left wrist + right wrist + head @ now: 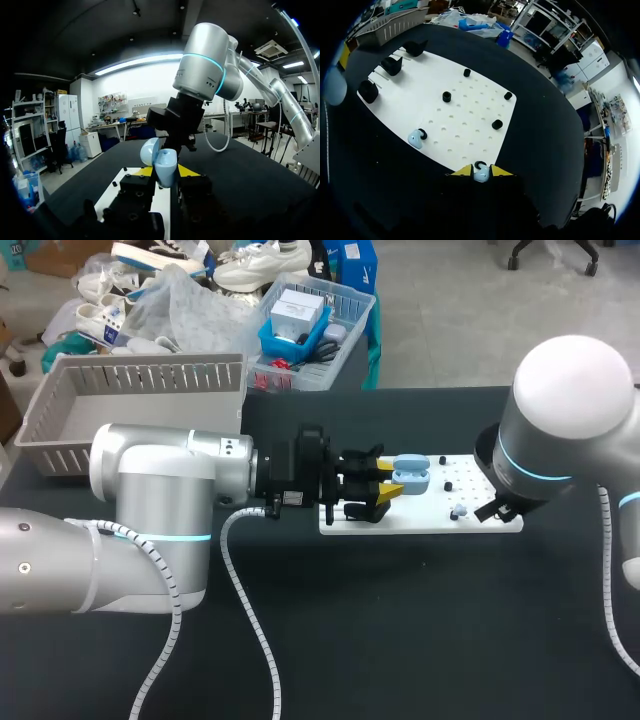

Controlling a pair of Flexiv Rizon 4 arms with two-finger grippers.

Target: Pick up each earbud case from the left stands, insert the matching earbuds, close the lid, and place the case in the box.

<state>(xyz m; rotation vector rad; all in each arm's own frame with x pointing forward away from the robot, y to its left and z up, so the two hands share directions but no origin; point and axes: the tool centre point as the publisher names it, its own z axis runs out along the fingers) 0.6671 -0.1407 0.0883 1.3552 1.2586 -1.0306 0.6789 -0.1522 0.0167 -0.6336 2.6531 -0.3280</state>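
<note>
Though hidden from overhead, right gripper (481,171) in its wrist view pinches an earbud (481,175) at the white board's (470,100) edge — left gripper (165,171) clamps the open earbud case (161,159) over it.

Overhead plus wrists (shared: white board (430,517))

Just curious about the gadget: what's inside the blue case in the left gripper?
The case is open, but its hollow is too small to make out; the left wrist view shows only its outside. One earbud sits on the board.
</note>
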